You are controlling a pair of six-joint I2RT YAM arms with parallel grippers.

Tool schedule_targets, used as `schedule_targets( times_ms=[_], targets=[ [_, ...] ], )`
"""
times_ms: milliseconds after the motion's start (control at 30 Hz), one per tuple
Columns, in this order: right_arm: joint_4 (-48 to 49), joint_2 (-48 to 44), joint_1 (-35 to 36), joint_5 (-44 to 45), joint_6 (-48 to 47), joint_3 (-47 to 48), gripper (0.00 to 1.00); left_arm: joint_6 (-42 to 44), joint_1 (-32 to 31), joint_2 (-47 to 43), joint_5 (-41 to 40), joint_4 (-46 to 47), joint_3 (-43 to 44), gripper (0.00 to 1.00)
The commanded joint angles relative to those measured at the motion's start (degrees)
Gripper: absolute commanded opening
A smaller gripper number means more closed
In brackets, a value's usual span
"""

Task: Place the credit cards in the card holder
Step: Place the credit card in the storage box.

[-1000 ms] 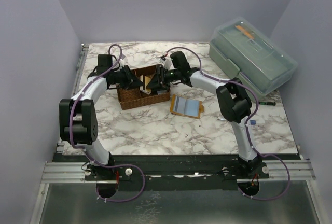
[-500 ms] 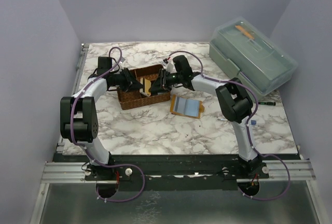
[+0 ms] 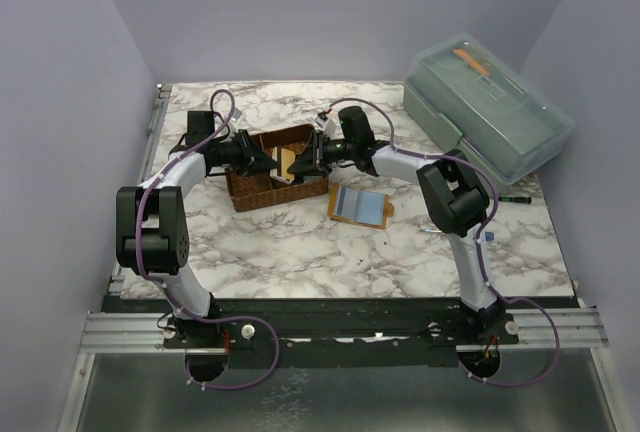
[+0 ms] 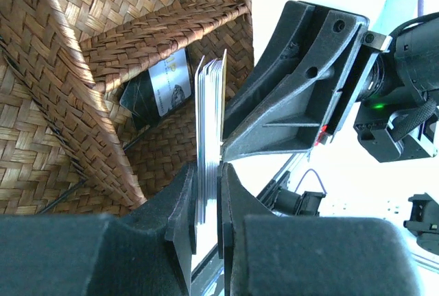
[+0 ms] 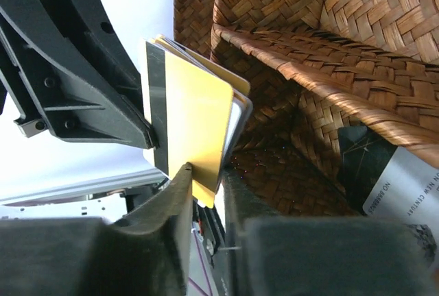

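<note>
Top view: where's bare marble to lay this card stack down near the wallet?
Widest bare marble: nearer than the basket and card holder, to the near edge. Narrower strip behind basket. Crowded: above the basket, where left gripper and right gripper pinch the credit cards; plastic box fills far right.

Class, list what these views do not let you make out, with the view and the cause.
- Count of the credit cards: edge-on in the left wrist view; in the right wrist view the yellow card covers the rest.
- Print on the loose card in the basket: a divider hides part in the left wrist view; the frame edge cuts it in the right wrist view.
- Card holder slots: too small in the top view.
</note>
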Motion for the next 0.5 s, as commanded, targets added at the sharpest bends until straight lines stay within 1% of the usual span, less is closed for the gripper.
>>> schedule_targets(
  times_ms=[0, 100, 167, 233, 400, 467],
  targets=[
    [4.0, 0.0, 0.8, -2.5, 1.1, -0.2, 0.12, -1.0, -0.5, 0.0, 4.4, 1.7, -0.9, 0.05],
    [3.0, 0.1, 0.8, -2.2, 0.7, 0.1, 0.05, -1.6, -0.5, 0.3, 4.7, 2.0, -1.0, 0.23],
    [2.2, -0.1, 0.8, -1.8, 0.1, 0.0, 0.02, -1.7, -0.5, 0.2, 4.8, 2.2, -1.1, 0.32],
    [2.0, -0.5, 0.8, -1.4, -0.3, -0.7, 0.00, -1.8, -0.5, -0.2, 4.4, 2.3, -1.1, 0.37],
    [2.4, -0.9, 0.7, -0.8, -0.1, -2.1, 0.00, -2.1, -0.5, -0.5, 4.8, 2.6, -1.2, 0.42],
    [2.9, -1.4, 0.4, -0.3, 0.5, -3.0, 0.00, -2.1, 1.0, -0.6, 5.0, 2.7, -1.6, 0.43]
  ],
)
